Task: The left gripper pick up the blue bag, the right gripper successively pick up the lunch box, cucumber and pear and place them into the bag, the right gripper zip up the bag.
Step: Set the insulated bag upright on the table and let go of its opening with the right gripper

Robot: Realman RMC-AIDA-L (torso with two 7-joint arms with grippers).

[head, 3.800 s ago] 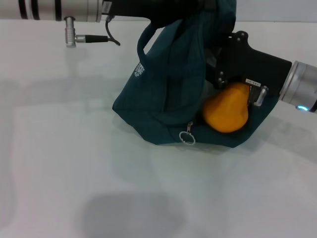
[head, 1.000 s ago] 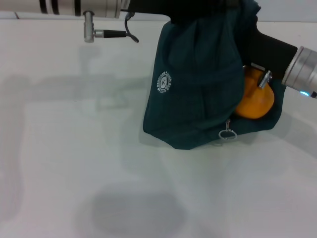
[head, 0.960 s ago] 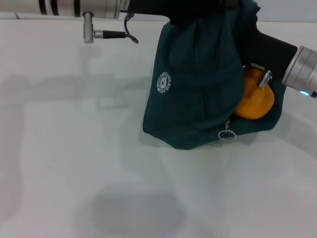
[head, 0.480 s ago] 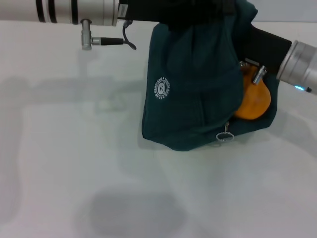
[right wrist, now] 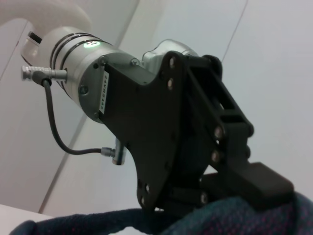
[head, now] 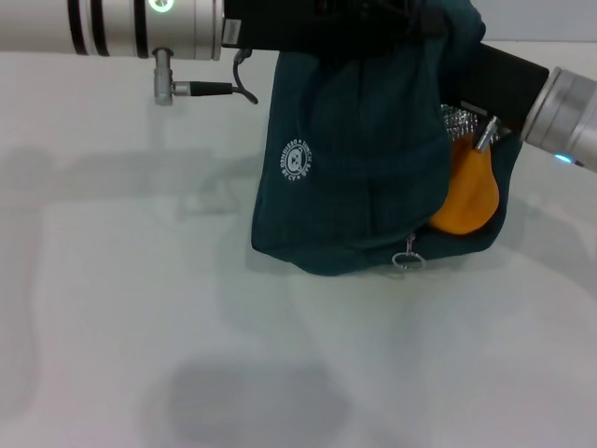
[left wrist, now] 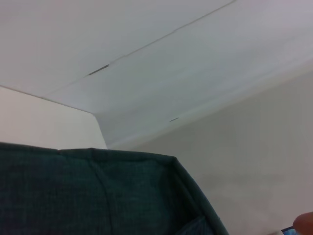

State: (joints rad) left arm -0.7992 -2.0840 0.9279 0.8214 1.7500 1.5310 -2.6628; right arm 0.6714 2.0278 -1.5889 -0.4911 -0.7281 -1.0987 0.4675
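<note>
The blue bag (head: 364,159) hangs upright from my left gripper (head: 410,23), which is shut on its top edge; its bottom rests on the table. The white logo (head: 297,159) faces me and the zipper ring pull (head: 405,259) hangs low at the front. My right gripper (head: 471,131) reaches in from the right, part open by the pear (head: 464,201), which sits in the bag's open right side below a strip of silver lining (head: 454,119). The right wrist view shows the left gripper (right wrist: 230,196) clamped on the bag's fabric (right wrist: 254,218). The lunch box and cucumber are out of view.
The white table (head: 140,308) stretches to the left and front of the bag. The left arm's silver tube (head: 112,23) with a cable plug (head: 166,79) runs along the top. The left wrist view shows bag fabric (left wrist: 98,196) and the pale wall.
The left arm has carried the bag a little to the right. The pear has moved right with the bag and is still at the bag's side opening, and the silver lining now shows.
</note>
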